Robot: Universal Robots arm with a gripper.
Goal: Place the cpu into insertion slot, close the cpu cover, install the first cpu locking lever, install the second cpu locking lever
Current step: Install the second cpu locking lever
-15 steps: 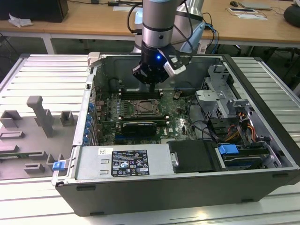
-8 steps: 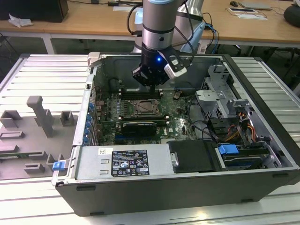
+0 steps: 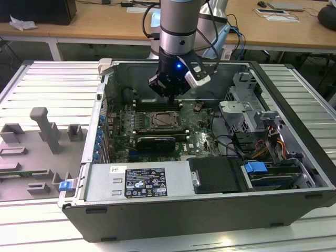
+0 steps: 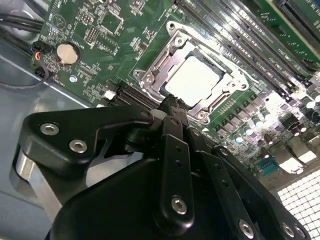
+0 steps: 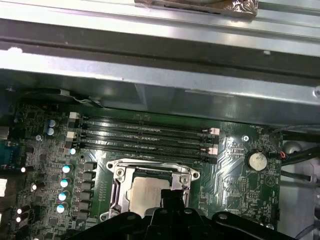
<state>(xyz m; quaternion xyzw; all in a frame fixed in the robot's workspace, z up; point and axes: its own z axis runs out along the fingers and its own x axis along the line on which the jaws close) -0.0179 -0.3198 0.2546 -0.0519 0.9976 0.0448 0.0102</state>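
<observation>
An open dark grey metal computer case (image 3: pixel 173 223) lies on its side on a ribbed aluminium workbench (image 3: pixel 52 84), with a grey moulded fixture tray (image 3: pixel 37 152) resting on the bench toward the exterior view's left edge. Inside the case, a green motherboard (image 3: pixel 197 137) covers the floor, a black drive bay (image 3: pixel 215 174) sits near the front wall, and a bundle of coloured cables (image 3: pixel 262 144) runs along the case's side at the exterior view's right. A silver-and-black Universal Robots arm (image 3: pixel 178 26) reaches down into the case, its black gripper (image 3: pixel 169 94) hanging just above the board near the rear wall. Long narrow black memory slots (image 5: pixel 145 137) run between the rear wall of the case and the square silver-rimmed insertion slot (image 5: pixel 117 192). In both wrist views the small flat square cpu with a silvery-beige metal top (image 4: pixel 192 80) lies seated flat within that slot, framed by the thin silver metal cpu cover (image 4: pixel 162 57) around it. Whether the cover is fully pressed down cannot be told. The gripper's black fingers (image 4: pixel 172 112) appear pressed together, grasping nothing, their tips just beside the socket's edge and apart from the chip. A round silver coin battery (image 4: pixel 66 53) sits on the board well apart from the socket.
</observation>
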